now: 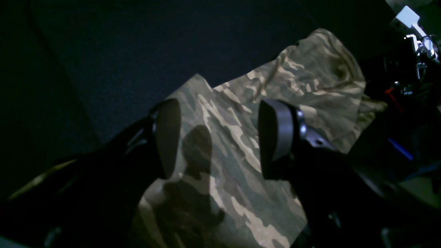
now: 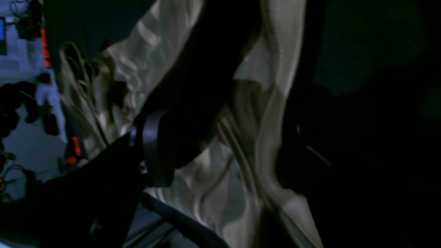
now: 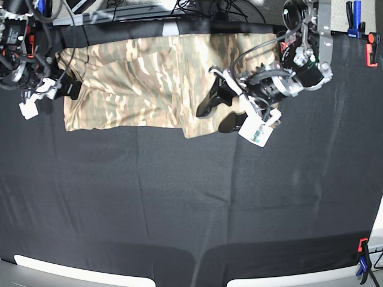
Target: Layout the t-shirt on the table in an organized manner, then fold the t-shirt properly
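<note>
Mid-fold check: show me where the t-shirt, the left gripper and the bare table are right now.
t-shirt (image 3: 137,84): base view, middle of the camouflage fabric.
left gripper (image 3: 216,111): base view, midway between its open black fingers, over the shirt's edge.
table (image 3: 179,203): base view, bare black cloth in front of the shirt.

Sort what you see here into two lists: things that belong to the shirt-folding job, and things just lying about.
Belongs to the job:
- camouflage-print fabric t-shirt
- black cloth-covered table
- left gripper, open
- right gripper, open

Just lying about:
- red-and-blue clamps at the table edge
- tangled black cables behind the table
</note>
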`<act>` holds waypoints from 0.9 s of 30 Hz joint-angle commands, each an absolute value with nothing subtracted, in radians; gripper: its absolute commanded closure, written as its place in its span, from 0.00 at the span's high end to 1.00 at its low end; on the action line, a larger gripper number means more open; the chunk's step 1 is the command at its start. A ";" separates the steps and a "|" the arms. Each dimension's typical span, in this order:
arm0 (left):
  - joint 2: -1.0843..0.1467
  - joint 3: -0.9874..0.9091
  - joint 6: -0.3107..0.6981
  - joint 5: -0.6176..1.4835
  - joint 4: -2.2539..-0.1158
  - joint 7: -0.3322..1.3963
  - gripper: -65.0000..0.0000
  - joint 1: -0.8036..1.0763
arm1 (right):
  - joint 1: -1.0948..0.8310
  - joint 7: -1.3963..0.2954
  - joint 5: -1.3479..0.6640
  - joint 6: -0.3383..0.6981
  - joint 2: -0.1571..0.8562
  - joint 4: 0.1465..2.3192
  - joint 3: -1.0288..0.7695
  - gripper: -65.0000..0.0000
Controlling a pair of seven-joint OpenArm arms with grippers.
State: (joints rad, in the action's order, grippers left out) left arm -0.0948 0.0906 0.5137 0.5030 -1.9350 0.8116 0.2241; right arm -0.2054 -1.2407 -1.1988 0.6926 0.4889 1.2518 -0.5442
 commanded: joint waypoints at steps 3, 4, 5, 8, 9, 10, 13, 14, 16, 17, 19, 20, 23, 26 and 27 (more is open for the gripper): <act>-0.093 0.091 0.520 0.519 -1.954 0.788 0.51 0.216 | -0.197 -1.221 -1.208 0.698 0.501 1.264 -0.548 0.60; -0.093 0.091 0.520 0.519 -1.954 0.788 0.51 0.216 | -0.196 -1.221 -1.209 0.698 0.501 1.264 -0.548 0.60; -0.093 0.091 0.520 0.512 -1.954 0.788 0.51 0.216 | -0.196 -1.221 -1.209 0.698 0.501 1.264 -0.548 0.60; -0.093 0.091 0.520 0.459 -1.954 0.788 0.51 0.216 | -0.197 -1.243 -1.208 0.698 0.501 1.264 -0.550 0.60; -0.093 0.091 0.520 0.444 -1.954 0.788 0.51 0.217 | -0.197 -1.251 -1.209 0.698 0.503 1.264 -0.550 0.60; -0.093 0.091 0.520 0.435 -1.954 0.788 0.51 0.217 | -0.197 -1.254 -1.208 0.698 0.508 1.264 -0.550 0.60; -0.093 0.091 0.520 0.438 -1.954 0.787 0.51 0.225 | -0.197 -1.249 -1.209 0.698 0.533 1.264 -0.550 0.60; -0.093 0.091 0.520 0.438 -1.954 0.782 0.51 0.228 | -0.197 -1.237 -1.208 0.698 0.543 1.264 -0.550 0.60; -0.093 0.091 0.520 0.437 -1.954 0.770 0.51 0.234 | -0.197 -1.220 -1.208 0.698 0.560 1.264 -0.550 0.60; -0.093 0.091 0.520 0.437 -1.954 0.769 0.51 0.236 | -0.197 -1.215 -1.208 0.698 0.567 1.264 -0.550 0.60; -0.093 0.091 0.520 0.438 -1.954 0.769 0.51 0.236 | -0.196 -1.196 -1.208 0.698 0.576 1.264 -0.550 0.60; -0.093 0.091 0.520 0.437 -1.954 0.769 0.51 0.235 | -0.197 -1.185 -1.208 0.698 0.576 1.264 -0.550 0.60; -0.093 0.092 0.520 0.438 -1.954 0.769 0.51 0.236 | -0.196 -1.170 -1.209 0.698 0.567 1.263 -0.550 0.60; -0.093 0.091 0.520 0.438 -1.954 0.769 0.51 0.235 | -0.196 -1.169 -1.208 0.698 0.538 1.263 -0.549 0.60; -0.093 0.092 0.520 0.438 -1.954 0.769 0.51 0.235 | -0.196 -1.171 -1.208 0.698 0.524 1.263 -0.549 0.60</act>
